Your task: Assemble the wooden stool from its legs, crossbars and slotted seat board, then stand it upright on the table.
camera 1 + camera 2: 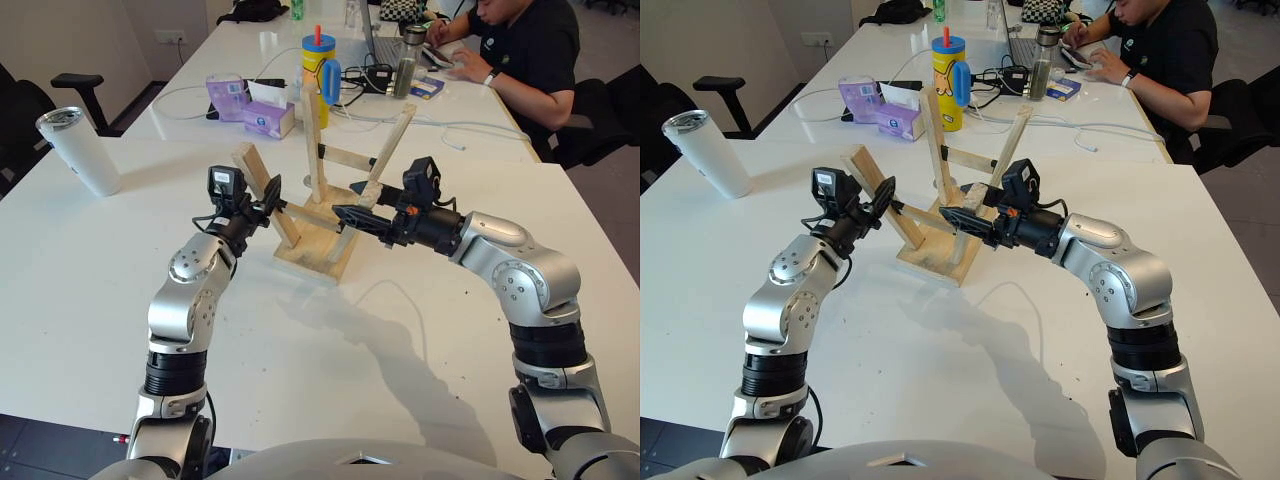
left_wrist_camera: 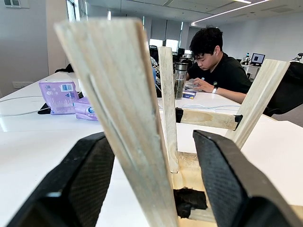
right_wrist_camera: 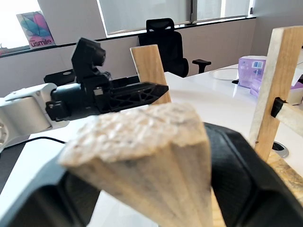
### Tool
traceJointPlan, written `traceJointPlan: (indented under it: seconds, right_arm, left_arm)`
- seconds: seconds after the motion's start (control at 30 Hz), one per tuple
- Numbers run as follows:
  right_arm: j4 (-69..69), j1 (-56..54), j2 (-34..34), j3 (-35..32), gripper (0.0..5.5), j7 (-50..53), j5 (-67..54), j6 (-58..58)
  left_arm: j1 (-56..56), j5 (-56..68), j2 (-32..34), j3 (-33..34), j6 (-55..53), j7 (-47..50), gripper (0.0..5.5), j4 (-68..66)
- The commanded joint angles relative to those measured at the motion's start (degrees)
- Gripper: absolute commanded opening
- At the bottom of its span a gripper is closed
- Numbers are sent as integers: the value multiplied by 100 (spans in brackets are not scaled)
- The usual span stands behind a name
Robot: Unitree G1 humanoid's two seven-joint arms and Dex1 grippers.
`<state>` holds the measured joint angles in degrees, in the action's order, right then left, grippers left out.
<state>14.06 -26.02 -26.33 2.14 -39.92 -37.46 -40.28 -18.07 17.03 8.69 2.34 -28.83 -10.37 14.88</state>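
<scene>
Between left fingers [image 2: 85, 179]: stool leg [image 2: 118, 109] (unclamped); right fingers [image 3: 246, 179] grip second leg [image 3: 147, 151].

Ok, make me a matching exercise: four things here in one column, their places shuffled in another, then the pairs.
1 white tumbler
2 yellow cup
3 seat board
4 left pincer

A flat on the table, legs pointing up
B straddling a tilted leg
C standing near the table's left edge
D on the far table, red straw on top

Pairs: 1-C, 2-D, 3-A, 4-B
</scene>
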Motion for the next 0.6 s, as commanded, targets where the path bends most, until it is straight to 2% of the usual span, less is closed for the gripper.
traceJointPlan:
  seconds: [0.03,0.3,0.53,0.6]
  right_arm:
    - [15,-59,53,100,247,-29,156,93]
    - [17,43,-36,304,232,-227,501,333]
    - [9,99,-106,366,224,-388,596,441]
    - [1,108,-139,387,223,-431,608,475]
  left_arm:
    - [-286,314,-115,237,0,-22,290,188]
    - [-853,1306,-270,1064,-220,160,290,93]
    - [-2009,2775,-192,2246,-496,476,290,-1064]
    - [-2536,3400,-54,2811,-550,676,290,-1729]
